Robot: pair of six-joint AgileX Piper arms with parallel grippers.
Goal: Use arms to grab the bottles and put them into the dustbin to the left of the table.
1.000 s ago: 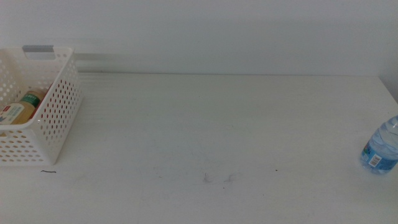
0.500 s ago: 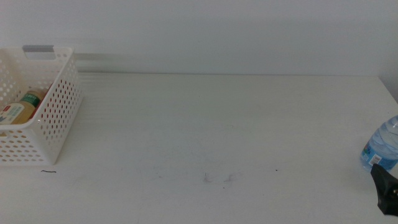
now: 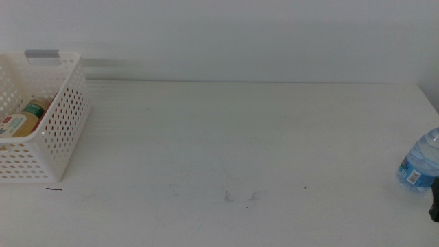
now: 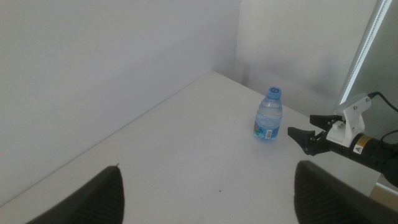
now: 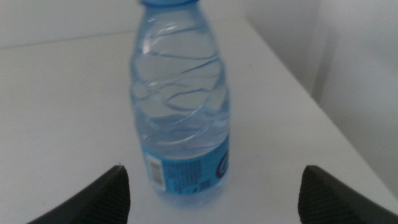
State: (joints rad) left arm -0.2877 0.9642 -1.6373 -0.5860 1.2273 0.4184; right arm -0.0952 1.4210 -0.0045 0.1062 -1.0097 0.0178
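A small blue-capped water bottle (image 3: 420,163) is seen standing upright on the white table (image 3: 226,137), close to the table's right edge in the middle view and near its far corner in the left wrist view. The right gripper (image 5: 214,190) is placed just in front of this bottle, apart from it; its 2 dark jaws are spread wide, with the bottle's clear ribbed body and blue label framed between them in the right wrist view, and no contact is shown. In the middle view only a dark tip of that gripper is visible at the right border, just below and beside the bottle. From the left wrist view the right arm (image 4: 348,134) is seen reaching in level with the tabletop, its white wrist part behind the dark jaws, which point toward the bottle with a gap left between. The left gripper (image 4: 208,190) is held well apart from the bottle, above the table; its 2 jaws are likewise set wide and nothing is held in them. It is not seen in the middle view. At the table's left side the white perforated dustbin (image 3: 65,127) is standing, with a grey handle strip at its rim. Inside it a bottle of yellow liquid (image 3: 26,118) with a green label is lying on its side.
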